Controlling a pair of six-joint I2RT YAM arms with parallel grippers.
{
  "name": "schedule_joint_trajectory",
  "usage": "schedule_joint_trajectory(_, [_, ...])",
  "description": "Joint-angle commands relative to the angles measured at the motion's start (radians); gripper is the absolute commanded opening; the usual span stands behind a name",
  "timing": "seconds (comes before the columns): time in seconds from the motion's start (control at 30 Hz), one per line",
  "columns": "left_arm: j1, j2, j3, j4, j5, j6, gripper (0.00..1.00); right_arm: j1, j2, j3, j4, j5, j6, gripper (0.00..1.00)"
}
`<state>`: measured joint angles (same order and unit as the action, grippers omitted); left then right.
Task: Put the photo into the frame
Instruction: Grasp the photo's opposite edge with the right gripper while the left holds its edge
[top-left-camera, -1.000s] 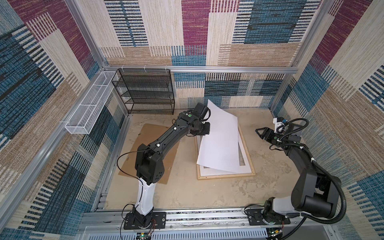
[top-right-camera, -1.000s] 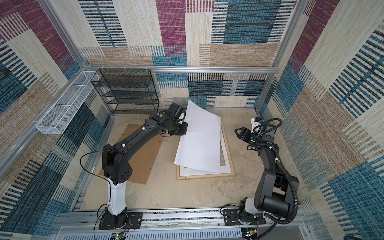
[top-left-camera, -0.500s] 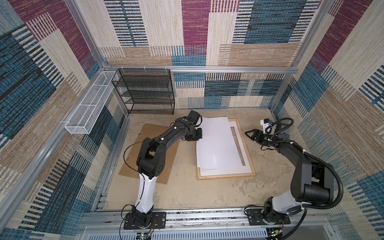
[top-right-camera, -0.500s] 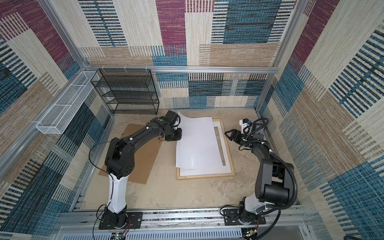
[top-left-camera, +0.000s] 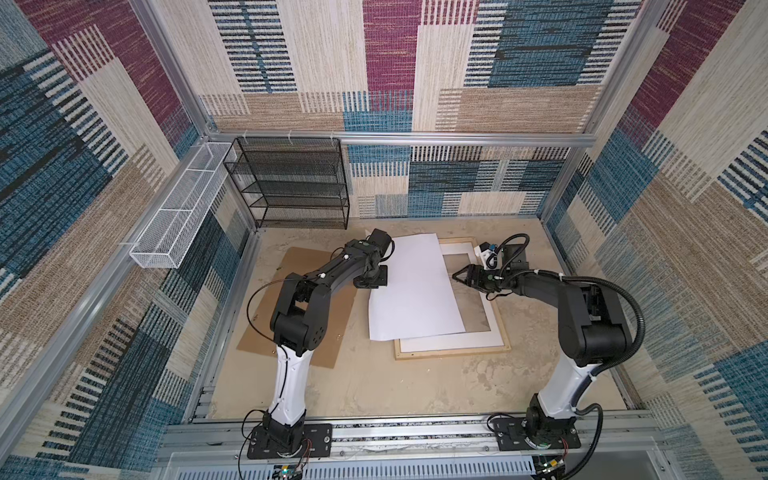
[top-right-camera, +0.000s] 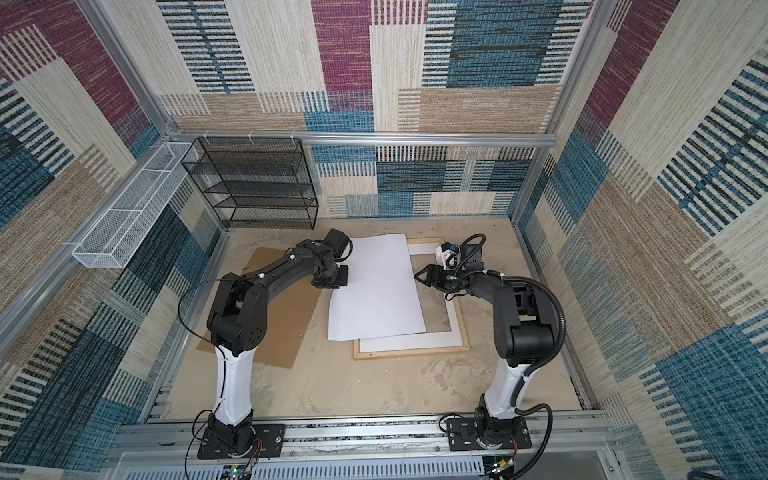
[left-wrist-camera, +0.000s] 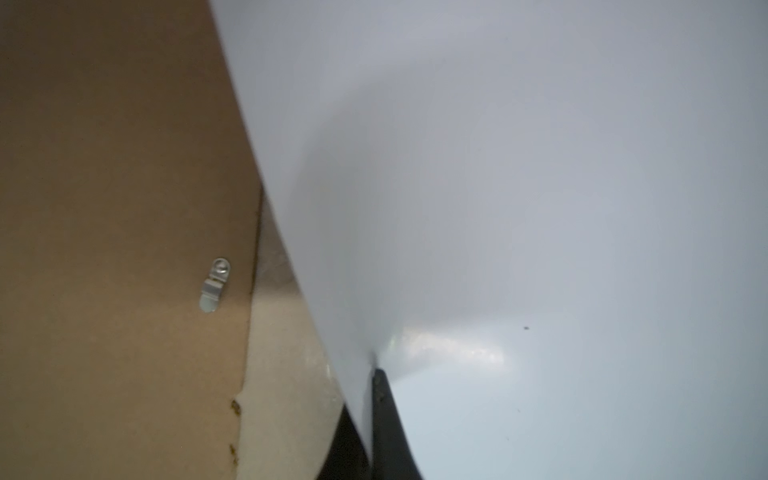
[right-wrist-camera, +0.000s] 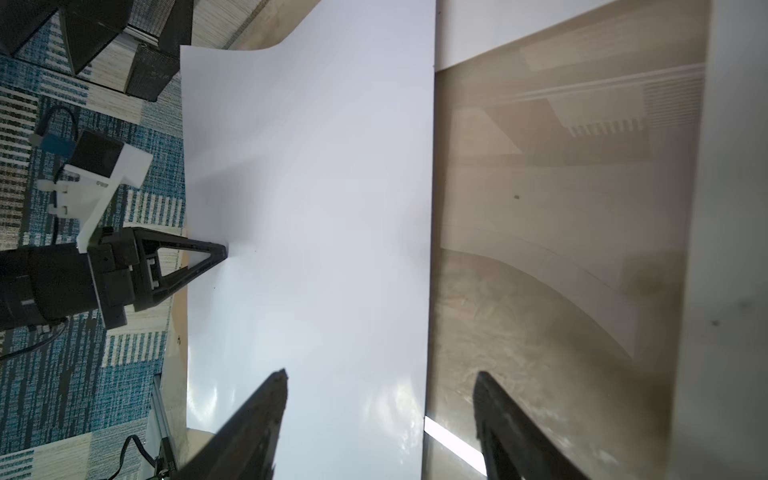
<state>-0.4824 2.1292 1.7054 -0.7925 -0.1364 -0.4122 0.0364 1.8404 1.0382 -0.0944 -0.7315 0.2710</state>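
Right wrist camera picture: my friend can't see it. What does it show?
The photo, blank white side up, lies partly over the frame, whose shiny pane reflects the wall. The left gripper pinches the photo's left edge. The right gripper is open, its fingers straddling the photo's right edge.

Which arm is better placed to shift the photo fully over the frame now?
Left, probably: the left gripper is shut on the photo, while the right gripper is open, holding nothing. The photo overhangs the frame.
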Motion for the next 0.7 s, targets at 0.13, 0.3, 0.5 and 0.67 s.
schedule_joint_trajectory(0.13, [0.012,0.009,0.002,-0.106,-0.197,0.065,0.00,0.077,0.080,0.067,0.035,0.020,0.025,0.71])
schedule_joint_trajectory(0.3, [0.015,0.005,0.001,-0.135,-0.269,0.075,0.00,0.120,0.120,0.110,0.041,0.018,0.037,0.71])
schedule_joint_trajectory(0.5, [0.018,0.010,-0.005,-0.136,-0.283,0.079,0.00,0.168,0.156,0.141,0.055,0.002,0.052,0.70])
schedule_joint_trajectory(0.67, [0.018,0.020,-0.003,-0.134,-0.265,0.078,0.00,0.202,0.183,0.167,0.063,-0.014,0.063,0.70])
